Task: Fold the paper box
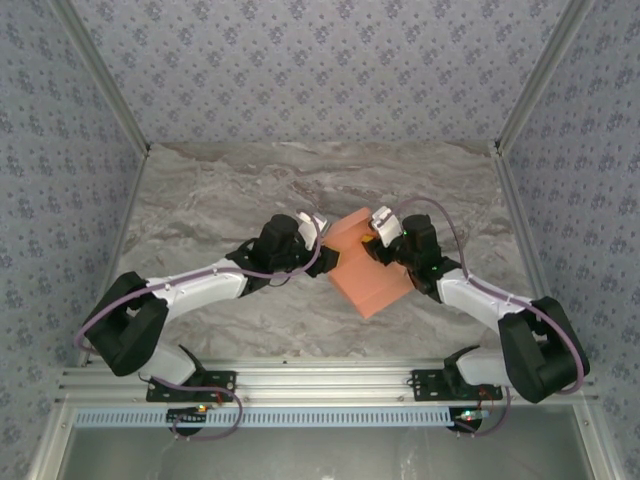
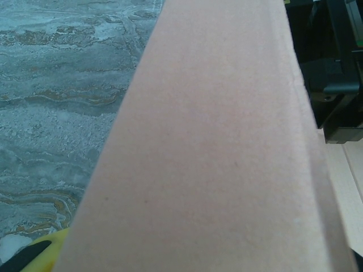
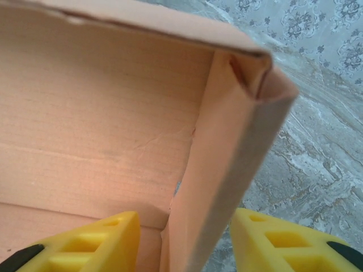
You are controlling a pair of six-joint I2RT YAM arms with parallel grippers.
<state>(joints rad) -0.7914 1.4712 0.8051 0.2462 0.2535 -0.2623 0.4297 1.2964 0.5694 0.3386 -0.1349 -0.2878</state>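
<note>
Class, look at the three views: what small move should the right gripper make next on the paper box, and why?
Probably close the right gripper on the paper box. Its jaws stand open astride a side wall already upright with its corner folded in, with that wall still to be pinched; the left gripper is at the box's opposite side.

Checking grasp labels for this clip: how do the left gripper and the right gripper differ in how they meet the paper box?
The left gripper meets the paper box at its left edge; the right gripper at its far right side. The right gripper's fingers straddle an upright wall, jaws open; the left gripper's hold cannot be told, one fingertip showing beside an outer panel. Both have yellow fingers.
</note>
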